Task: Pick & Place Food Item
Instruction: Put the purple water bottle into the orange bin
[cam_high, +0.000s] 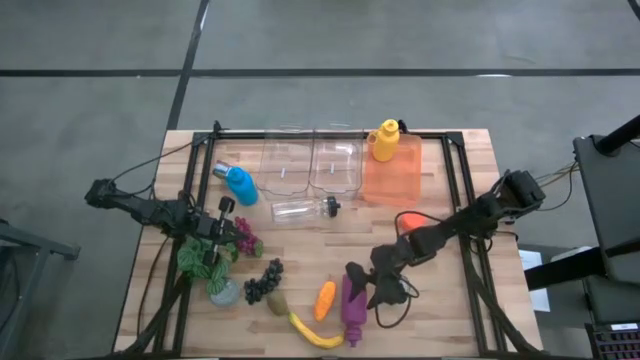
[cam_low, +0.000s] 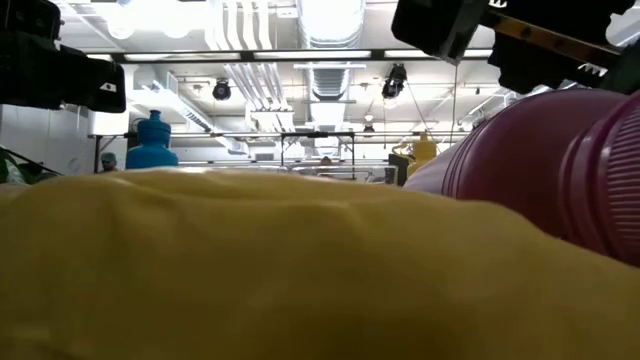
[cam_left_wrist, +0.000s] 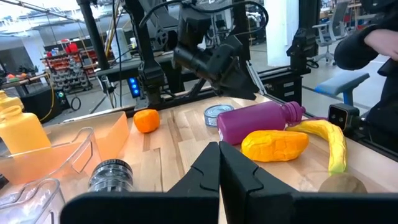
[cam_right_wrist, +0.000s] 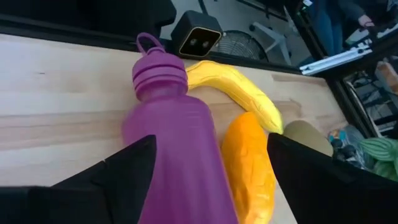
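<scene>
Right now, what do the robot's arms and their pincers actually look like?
Both arms are dark, jointed and slender, with black cables trailing from them across the wooden table. The left gripper has two matte black, wedge-shaped fingers with angular stepped edges. The right gripper has the same broad black fingers. A small white marking shows on the left gripper.

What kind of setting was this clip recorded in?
Probably an industrial lab or workshop: exposed ceiling ducts and strip lights overhead, a bare concrete floor around the wooden table, and shelving racks with equipment behind.

Far room in the low view largely hidden behind the close yellow banana (cam_low: 250, 270) and purple bottle (cam_low: 560, 170).
</scene>
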